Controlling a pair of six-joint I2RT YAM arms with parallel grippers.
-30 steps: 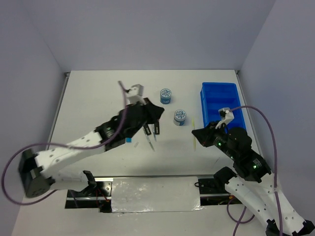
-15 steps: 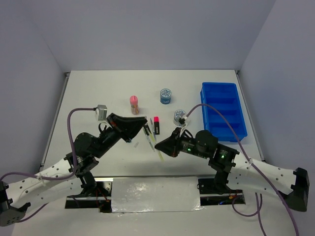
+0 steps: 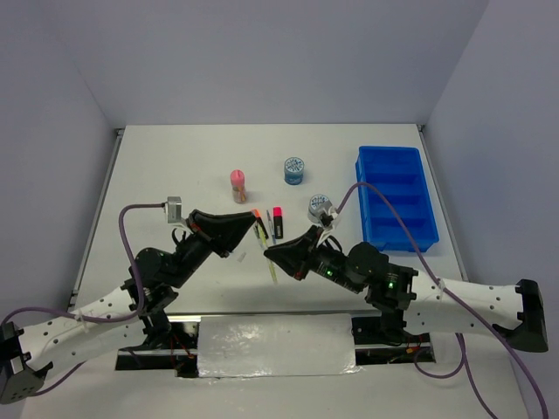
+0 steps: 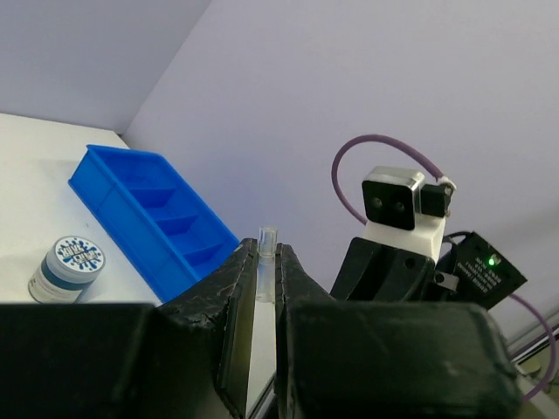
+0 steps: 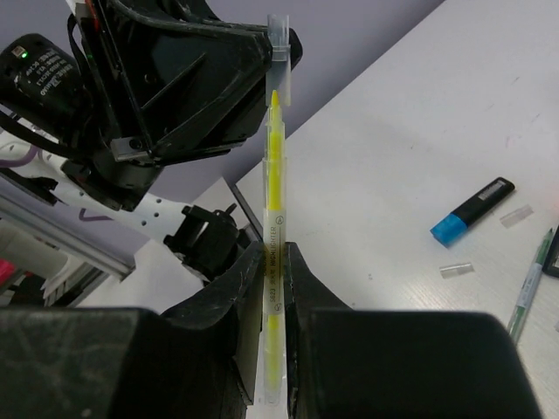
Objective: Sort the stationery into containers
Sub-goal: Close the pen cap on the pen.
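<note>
Status: pink-topped tube (image 3: 237, 185) stands upright on the table (image 3: 175, 166), left of centre, well apart from both arms. Left fingers (image 4: 240, 288) are clamped on a clear cap (image 4: 266, 249), pinched low, with its top sticking out past the tips. The arms meet mid-table toward the near edge, above the surface.

Right fingers (image 5: 244, 297) are clamped on a yellow pen (image 5: 272, 201), gripped by the barrel, bare yellow tip pointing at the cap. The tip sits right at the cap's mouth and in line with it; cannot tell if it is inside.

Lying flat on the table around the meeting point:
- pink-capped highlighter (image 3: 278, 223)
- thin green pen (image 5: 528, 284)
- blue-capped highlighter (image 5: 472, 209), with small clear bits (image 5: 456, 270) near it

First patterned-lid jar (image 3: 295, 169) is further back, near centre. Second patterned-lid jar (image 3: 319, 208) is closer in, just behind the right wrist and to the left of the tray.

Blue tray (image 3: 361, 192) is on the right side of the table, long axis running near to far, with cross dividers making several compartments. Every stationery item in view is outside the tray.
</note>
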